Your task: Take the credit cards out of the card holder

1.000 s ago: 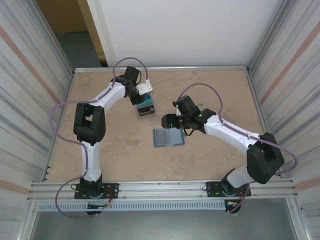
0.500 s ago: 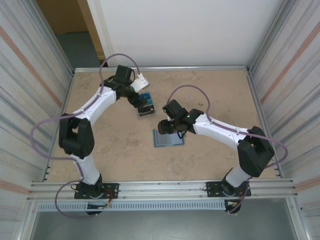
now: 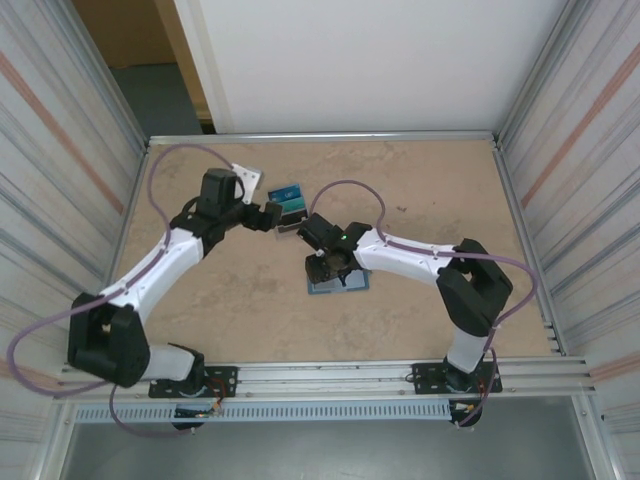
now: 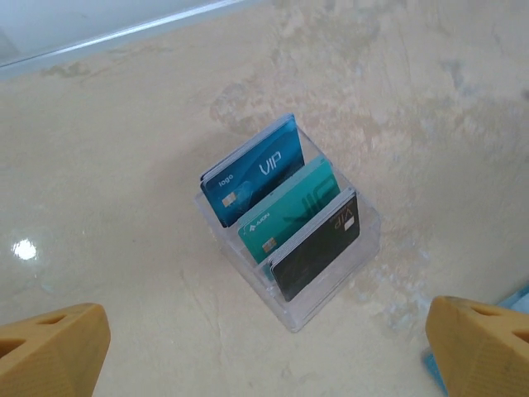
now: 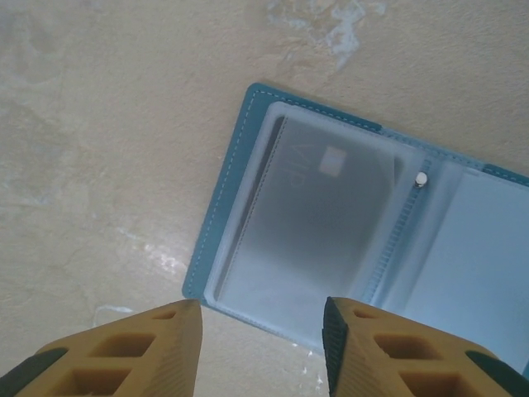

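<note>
Tan, mottled table [image 3: 420, 180] sitting between ribbed metal walls [image 3: 60, 170], and both arms are reaching in over the middle. The left gripper [image 3: 268, 214] is hovering just beside a clear stand [image 4: 343, 277], its orange fingers [image 4: 54, 347] gaping wide with nothing between them. 3 stacks of credit cards [image 4: 285, 211] are standing tilted in that stand, 1 per slot: a blue stack [image 4: 256, 169] at the back, a teal stack [image 4: 289, 217] in the middle, a dark stack [image 4: 318, 248] at the front. Over to the right gripper [image 5: 260, 339], which is pointing down over the card holder [image 5: 471, 248], jaws sitting at a narrow gap and gripping nothing. The card holder is lying open and flat on the table, near the stand but apart from it, and another card [image 5: 322, 207] is showing through 1 of its frosted pockets, fully tucked in
</note>
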You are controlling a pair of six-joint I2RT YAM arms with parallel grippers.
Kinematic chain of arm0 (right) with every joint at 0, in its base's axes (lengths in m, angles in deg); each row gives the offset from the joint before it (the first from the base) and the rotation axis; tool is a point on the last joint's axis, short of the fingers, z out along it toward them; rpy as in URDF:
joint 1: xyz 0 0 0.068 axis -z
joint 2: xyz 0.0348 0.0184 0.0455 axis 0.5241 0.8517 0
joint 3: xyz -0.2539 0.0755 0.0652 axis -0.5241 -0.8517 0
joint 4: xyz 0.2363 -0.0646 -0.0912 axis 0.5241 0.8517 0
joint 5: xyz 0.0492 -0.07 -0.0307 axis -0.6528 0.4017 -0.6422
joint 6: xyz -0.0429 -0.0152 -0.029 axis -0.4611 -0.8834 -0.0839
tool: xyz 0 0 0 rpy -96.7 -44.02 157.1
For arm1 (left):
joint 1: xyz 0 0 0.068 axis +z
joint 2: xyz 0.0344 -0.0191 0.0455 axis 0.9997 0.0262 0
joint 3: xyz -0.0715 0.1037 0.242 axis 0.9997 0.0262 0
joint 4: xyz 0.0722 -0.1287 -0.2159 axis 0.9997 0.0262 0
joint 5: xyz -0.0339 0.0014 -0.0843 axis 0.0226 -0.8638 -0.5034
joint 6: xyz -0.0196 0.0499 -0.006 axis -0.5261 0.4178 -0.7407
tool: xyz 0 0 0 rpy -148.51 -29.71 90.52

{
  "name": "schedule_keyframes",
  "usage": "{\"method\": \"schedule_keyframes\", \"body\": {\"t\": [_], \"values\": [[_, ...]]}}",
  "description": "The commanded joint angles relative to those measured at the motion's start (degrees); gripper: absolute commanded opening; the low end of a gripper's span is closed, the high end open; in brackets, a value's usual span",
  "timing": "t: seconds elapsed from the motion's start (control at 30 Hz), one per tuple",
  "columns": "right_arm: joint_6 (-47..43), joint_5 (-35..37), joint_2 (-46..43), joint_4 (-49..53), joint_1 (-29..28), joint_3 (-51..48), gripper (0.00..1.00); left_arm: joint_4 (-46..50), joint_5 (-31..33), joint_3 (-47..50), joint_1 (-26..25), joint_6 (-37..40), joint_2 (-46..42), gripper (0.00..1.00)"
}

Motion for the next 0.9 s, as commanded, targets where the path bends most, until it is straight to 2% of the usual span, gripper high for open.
{"method": "schedule_keyframes", "body": {"t": [0.0,0.17,0.4,0.57,0.87], "values": [[-1.77,2.43,3.0,3.44,-0.73,2.32,0.41,-10.74,1.05,5.91,0.19,-10.42,-5.5,0.99],[-2.11,2.63,5.96,3.92,-1.22,4.03,0.4,-14.21,-0.68,10.6,0.19,-14.59,-8.75,0.99],[-2.29,2.12,8.71,3.95,-1.19,6.02,0.42,-16.82,-0.31,14.43,0.19,-16.24,-10.63,0.99],[-2.08,1.51,9.81,3.77,-1.0,6.69,0.45,-16.07,0.09,14.33,0.19,-16.16,-10.68,0.99],[-1.08,-0.16,10.0,2.15,0.48,4.03,0.45,-15.88,0.06,14.06,0.19,-16.16,-10.06,0.99]]}}
